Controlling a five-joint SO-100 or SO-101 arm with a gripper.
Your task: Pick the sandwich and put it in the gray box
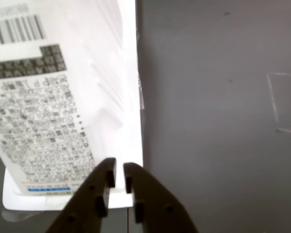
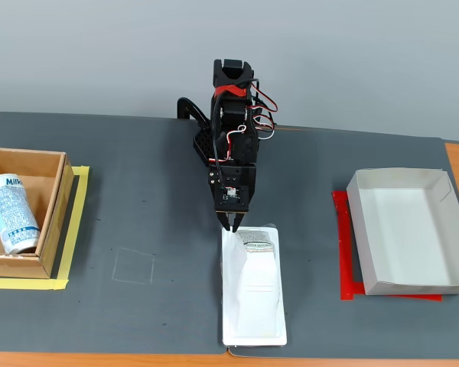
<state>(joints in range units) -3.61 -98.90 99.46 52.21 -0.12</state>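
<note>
- The sandwich (image 2: 252, 287) lies flat on the dark mat (image 2: 153, 199), near the front edge of the table at about 6 o'clock from the arm's base in the fixed view, with its labelled end towards the arm.
- The gripper (image 2: 235, 224) sits at that near end. In the wrist view the two dark fingers (image 1: 103, 182) stand almost together, with only a thin slit between them and a bit of the white flange (image 1: 117, 199) showing in the slit.
- I judge the fingers pinched on the package's rim, though the wrist view does not make a firm hold certain.
- The gray box (image 2: 444, 187) stands well apart at about 3 o'clock from the sandwich, on a red marking (image 2: 344, 245).
- A brown box (image 2: 50, 164) with a milk carton (image 2: 11, 214) lies at 9 o'clock and should be left alone.
- The step in hand looks like securing the grip before the lift.
- To do it well, the clamp should bite deep on the flange, not on its thin lip, since the long package hangs from one end and will likely droop or swing.
- Lift straight up until the far end clears the mat, then turn slowly towards 3 o'clock.
- Carry high enough to pass the box's low wall, and line the long side with the box's long side before lowering.
</note>
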